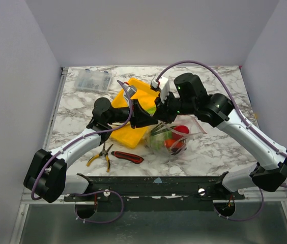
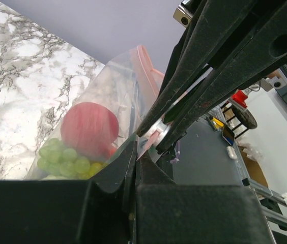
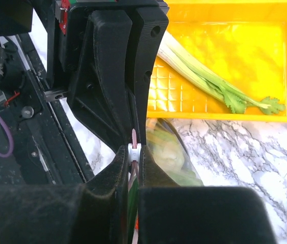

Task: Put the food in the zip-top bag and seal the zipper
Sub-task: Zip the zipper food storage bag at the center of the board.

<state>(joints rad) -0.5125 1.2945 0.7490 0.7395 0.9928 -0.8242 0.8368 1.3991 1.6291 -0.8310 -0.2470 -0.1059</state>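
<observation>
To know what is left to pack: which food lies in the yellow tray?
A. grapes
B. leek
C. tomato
B: the right wrist view shows the leek lying in the tray, while the tomato and grapes are inside the bag.

From above you cannot see the mouth of the zip-top bag (image 1: 184, 133). The left gripper (image 1: 144, 117) and right gripper (image 1: 160, 111) meet over it and also cover the middle of the yellow tray (image 1: 125, 134). What the clear box (image 1: 93, 80) holds is too small to tell. At the right wrist only a short piece of zipper (image 3: 134, 148) shows, the leek (image 3: 204, 80) loses its white end behind the left gripper, and the bagged green food is blurred. At the left wrist the near finger cuts off the grapes (image 2: 64, 157).
</observation>
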